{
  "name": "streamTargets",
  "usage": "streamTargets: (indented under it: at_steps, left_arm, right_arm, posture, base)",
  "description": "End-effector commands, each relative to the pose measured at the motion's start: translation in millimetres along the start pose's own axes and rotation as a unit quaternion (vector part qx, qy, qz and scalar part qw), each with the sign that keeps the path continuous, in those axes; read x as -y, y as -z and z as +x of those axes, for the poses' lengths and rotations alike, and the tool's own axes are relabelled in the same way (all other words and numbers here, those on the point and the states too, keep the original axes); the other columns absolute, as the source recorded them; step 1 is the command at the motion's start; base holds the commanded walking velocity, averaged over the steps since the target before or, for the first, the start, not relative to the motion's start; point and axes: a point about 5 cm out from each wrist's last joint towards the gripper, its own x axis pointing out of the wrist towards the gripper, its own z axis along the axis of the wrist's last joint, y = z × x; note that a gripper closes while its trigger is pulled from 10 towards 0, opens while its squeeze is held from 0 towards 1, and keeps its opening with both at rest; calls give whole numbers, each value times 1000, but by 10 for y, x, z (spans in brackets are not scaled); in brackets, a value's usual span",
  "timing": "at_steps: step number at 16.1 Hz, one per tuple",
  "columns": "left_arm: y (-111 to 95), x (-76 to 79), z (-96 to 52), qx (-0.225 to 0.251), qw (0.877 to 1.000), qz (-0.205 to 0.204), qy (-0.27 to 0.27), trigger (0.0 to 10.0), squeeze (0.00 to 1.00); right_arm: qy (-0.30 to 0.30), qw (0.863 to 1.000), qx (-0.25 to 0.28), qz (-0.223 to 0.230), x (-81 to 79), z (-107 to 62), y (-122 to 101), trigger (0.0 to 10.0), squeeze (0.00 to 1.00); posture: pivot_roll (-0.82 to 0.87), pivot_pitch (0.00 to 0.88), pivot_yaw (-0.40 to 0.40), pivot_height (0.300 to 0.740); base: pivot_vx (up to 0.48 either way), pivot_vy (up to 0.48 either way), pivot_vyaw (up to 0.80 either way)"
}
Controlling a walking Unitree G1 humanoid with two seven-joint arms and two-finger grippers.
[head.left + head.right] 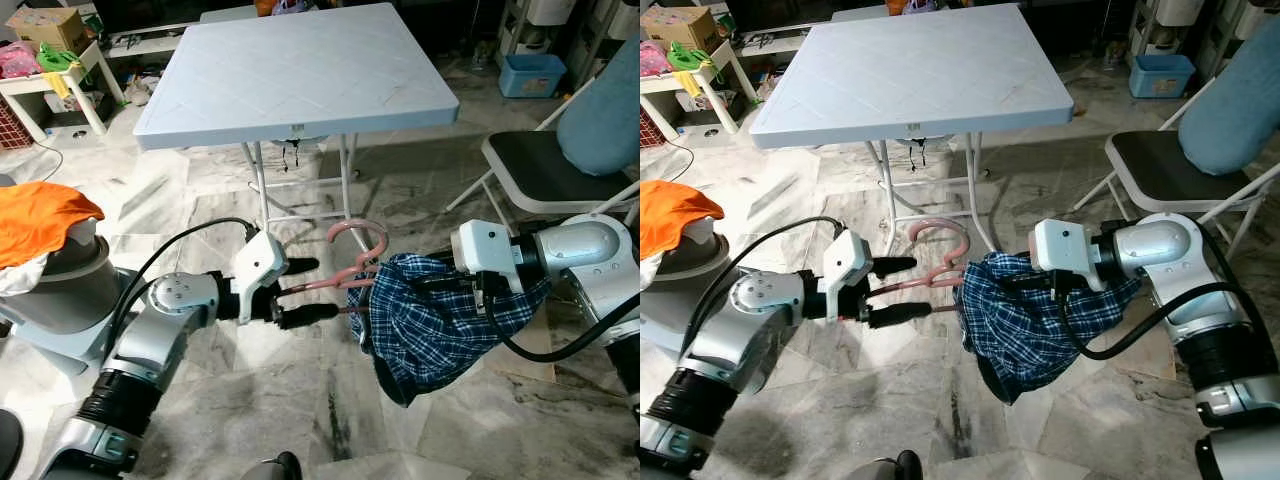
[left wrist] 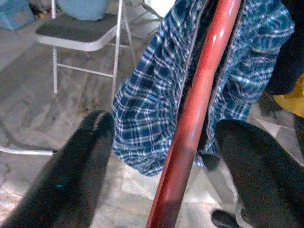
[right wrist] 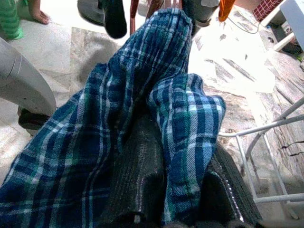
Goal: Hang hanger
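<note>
The left gripper (image 1: 300,291) has its jaws set wide astride the pink hanger (image 1: 352,262), whose bar runs between them; the right gripper (image 3: 171,190) is buried in the blue plaid garment (image 1: 435,320), pinching a fold. To do this step well, I judge the left should steady the bar while the right draws cloth over the shoulder. Hanger and garment hang above the marble floor, before the white folding table (image 1: 300,70).
</note>
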Motion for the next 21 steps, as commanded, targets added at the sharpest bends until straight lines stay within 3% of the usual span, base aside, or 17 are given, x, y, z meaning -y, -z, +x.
streamTargets:
  at_steps: [1, 13, 21]
  left_arm:
    - [25, -21, -36, -15, 1000, -8, 6, 0, 0]
    - [-44, -102, -131, -1, 999, -29, 13, 0, 0]
    - [-32, -51, -127, -2, 999, -40, 32, 0, 0]
  right_arm:
    - [20, 999, 31, -37, 117, -77, -179, 10000, 0]
    - [17, 999, 26, -27, 118, -133, -137, 10000, 0]
    - [15, 999, 26, -28, 126, -129, -132, 10000, 0]
  posture:
    - [-92, 117, 103, 740]
    - [-94, 116, 101, 740]
    - [-91, 109, 102, 740]
  base:
    - [0, 0, 0]
    - [0, 0, 0]
    - [0, 0, 0]
